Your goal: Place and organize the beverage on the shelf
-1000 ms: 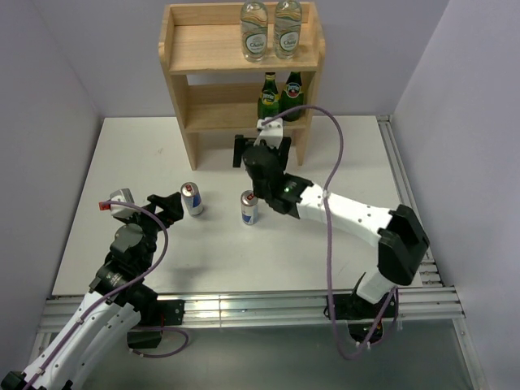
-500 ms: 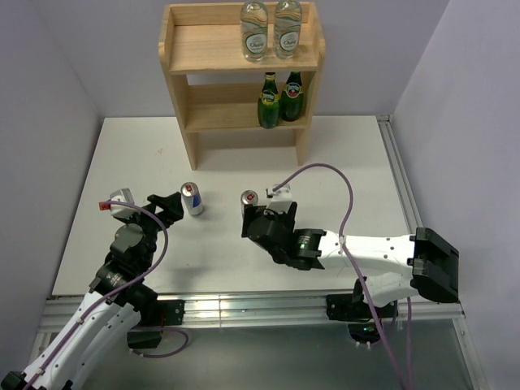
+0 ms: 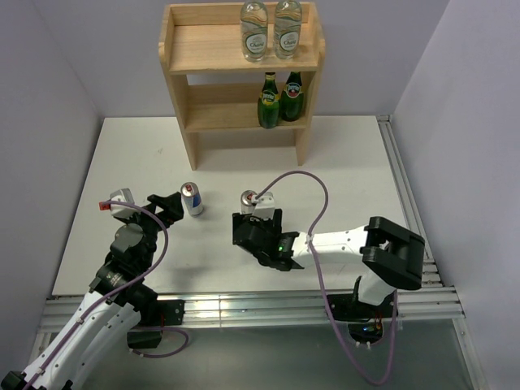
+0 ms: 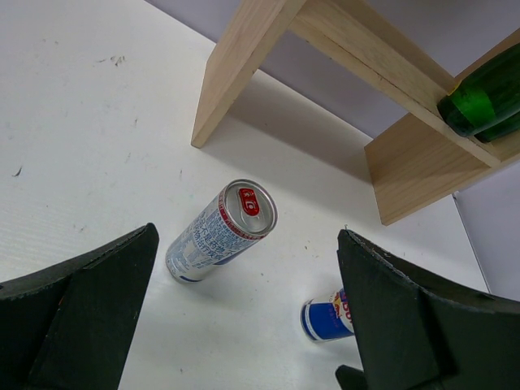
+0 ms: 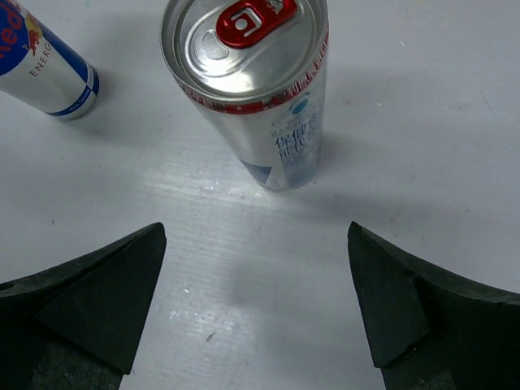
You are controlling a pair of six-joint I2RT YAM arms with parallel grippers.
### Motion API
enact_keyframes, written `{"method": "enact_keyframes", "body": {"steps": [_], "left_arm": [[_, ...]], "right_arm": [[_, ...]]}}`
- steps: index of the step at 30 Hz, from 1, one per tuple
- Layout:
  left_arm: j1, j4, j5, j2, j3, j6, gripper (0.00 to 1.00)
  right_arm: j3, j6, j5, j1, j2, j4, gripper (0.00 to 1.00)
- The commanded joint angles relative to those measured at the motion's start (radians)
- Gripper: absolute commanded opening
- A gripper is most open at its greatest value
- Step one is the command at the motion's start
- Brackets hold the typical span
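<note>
Two water bottles (image 3: 269,30) stand on the shelf's (image 3: 207,49) top board, at the right. Two green bottles (image 3: 279,98) stand on the middle tier, at the right. Two slim cans stand upright on the table: the left can (image 3: 192,198) and the right can (image 3: 249,200). My left gripper (image 3: 165,208) is open and empty, just left of the left can (image 4: 221,231). My right gripper (image 3: 253,223) is open and empty, low over the table just near of the right can (image 5: 260,89), not touching it. The left can (image 5: 45,69) also shows in the right wrist view.
The shelf's wooden side panel (image 4: 236,65) and one green bottle (image 4: 487,101) show in the left wrist view. The right can (image 4: 329,317) there is partly hidden by a finger. The right arm's purple cable (image 3: 313,199) loops over the table. A metal rail (image 3: 406,195) runs along the right edge.
My right arm has drawn back from the shelf front toward the near edge and come down just near of the right can. The left arm and both cans have not moved.
</note>
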Motion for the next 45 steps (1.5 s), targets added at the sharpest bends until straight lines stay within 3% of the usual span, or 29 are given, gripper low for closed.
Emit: {"method": "enact_keyframes", "body": {"steps": [1,13,16,17,18,19,20,21,23,26,32,38,45], "left_arm": [[-0.003,0.017,0.011,0.009,-0.001,-0.001,0.99],[-0.004,0.025,0.016,0.015,0.001,-0.001,0.99],[-0.003,0.026,0.016,0.019,0.001,0.002,0.99],[-0.003,0.025,0.016,0.021,0.002,0.004,0.99],[-0.004,0.023,0.012,0.021,0.002,0.004,0.99],[-0.004,0.025,0.012,0.022,0.004,0.004,0.99],[-0.004,0.022,0.012,0.024,0.004,0.005,0.99],[-0.003,0.022,0.011,0.024,0.005,0.005,0.99],[-0.003,0.022,0.008,0.021,0.005,0.007,0.99],[-0.003,0.025,0.008,0.022,0.002,0.005,0.99],[-0.003,0.038,0.016,0.027,-0.004,-0.001,0.99],[-0.003,0.032,0.014,0.027,-0.002,-0.001,0.99],[-0.003,0.014,0.008,0.004,0.004,0.002,0.99]], "right_arm": [[0.038,-0.049,0.006,-0.04,0.031,0.14,1.0],[0.096,-0.176,-0.012,-0.163,0.176,0.307,1.0],[0.121,-0.193,-0.017,-0.181,0.225,0.332,0.95],[0.126,-0.194,-0.022,-0.186,0.233,0.342,0.91],[0.132,-0.196,-0.026,-0.189,0.239,0.344,0.74],[0.139,-0.191,-0.031,-0.195,0.25,0.344,0.64],[0.144,-0.191,-0.037,-0.195,0.255,0.347,0.35],[0.153,-0.185,-0.037,-0.196,0.258,0.339,0.21],[0.161,-0.178,-0.04,-0.198,0.265,0.321,0.09],[0.164,-0.17,-0.039,-0.198,0.258,0.304,0.0],[0.294,-0.242,0.001,-0.196,0.172,0.197,0.0],[0.604,-0.411,0.012,-0.209,0.17,0.092,0.0],[0.998,-0.567,0.0,-0.259,0.298,-0.007,0.0]]}}
